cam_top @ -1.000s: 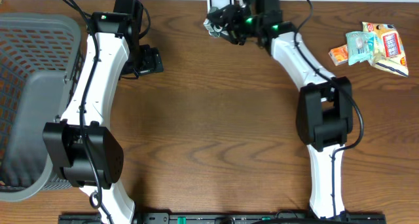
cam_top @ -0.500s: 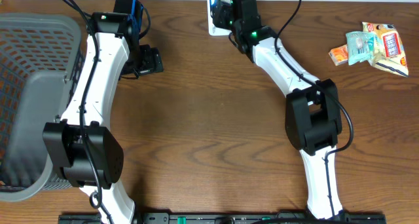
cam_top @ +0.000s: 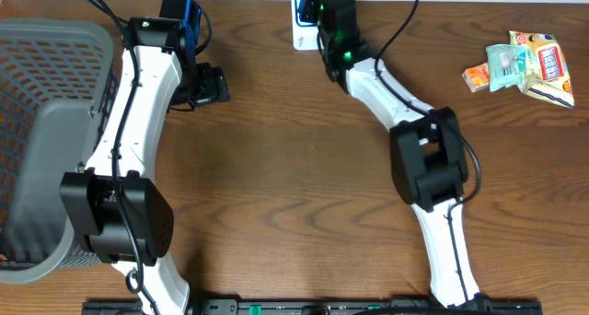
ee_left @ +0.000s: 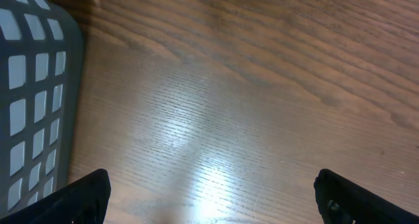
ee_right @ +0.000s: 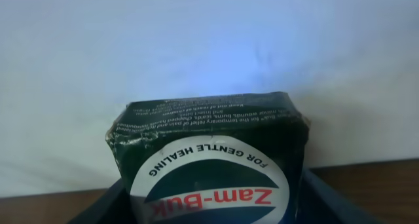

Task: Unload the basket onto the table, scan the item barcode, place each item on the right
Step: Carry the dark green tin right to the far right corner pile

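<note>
The right gripper [ee_right: 213, 207] is pinching a dark green box [ee_right: 209, 129] between its 2 fingers [ee_right: 98, 204], 1 finger showing at each lower side of the box in the right wrist view. The box's face carries a white oval with "Zam-Buk" in red and "FOR GENTLE HEALING" around its rim, all reading upside down in this view. Fine white print runs along the box's top face, too small to read. Behind it are a pale wall and a strip of the brown wooden tabletop.

From overhead, the right arm reaches to the middle of the tabletop's [cam_top: 294, 168] far edge, where the gripper holds the box above a white scanner [cam_top: 300, 31] standing at that edge. The arm hides most of the scanner, so I cannot tell whether box and scanner touch.

The left gripper [ee_left: 209, 185] hangs with its fingers spread wide and nothing between them, over bare wood near the far left corner. A grey mesh basket [cam_top: 83, 48] sits along the tabletop's left edge, just beside the left arm. A small pile of snack packets [cam_top: 526, 64] lies near the far right corner, well apart from both arms.
</note>
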You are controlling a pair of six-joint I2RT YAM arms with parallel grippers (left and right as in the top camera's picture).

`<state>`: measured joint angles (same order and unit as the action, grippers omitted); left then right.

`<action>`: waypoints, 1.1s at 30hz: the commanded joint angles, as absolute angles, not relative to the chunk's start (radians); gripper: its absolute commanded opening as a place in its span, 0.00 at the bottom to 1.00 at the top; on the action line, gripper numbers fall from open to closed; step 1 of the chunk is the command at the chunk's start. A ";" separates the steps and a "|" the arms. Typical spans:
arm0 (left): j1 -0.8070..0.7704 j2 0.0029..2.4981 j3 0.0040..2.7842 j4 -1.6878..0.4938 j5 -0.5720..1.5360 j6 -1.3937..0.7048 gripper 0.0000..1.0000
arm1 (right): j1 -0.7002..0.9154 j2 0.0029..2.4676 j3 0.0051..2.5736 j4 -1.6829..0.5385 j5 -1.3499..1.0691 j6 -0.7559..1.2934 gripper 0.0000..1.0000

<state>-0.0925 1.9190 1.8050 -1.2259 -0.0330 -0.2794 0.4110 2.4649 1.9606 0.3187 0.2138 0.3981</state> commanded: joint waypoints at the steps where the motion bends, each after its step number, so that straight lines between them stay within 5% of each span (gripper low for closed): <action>1: -0.090 1.917 1.795 -1.229 -0.046 -0.263 0.98 | 0.415 2.506 1.971 0.355 0.234 0.361 0.53; 17: -0.090 1.917 1.795 -1.229 -0.046 -0.263 0.98 | 0.370 2.400 1.974 0.260 0.234 0.366 0.57; 33: -0.090 1.917 1.795 -1.229 -0.046 -0.263 0.98 | -0.044 2.211 1.972 -0.397 0.318 0.253 0.56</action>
<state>-0.0925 1.9190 1.8050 -1.2266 -0.0330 -0.2794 0.0345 2.2112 1.9736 -0.3279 0.2367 0.3130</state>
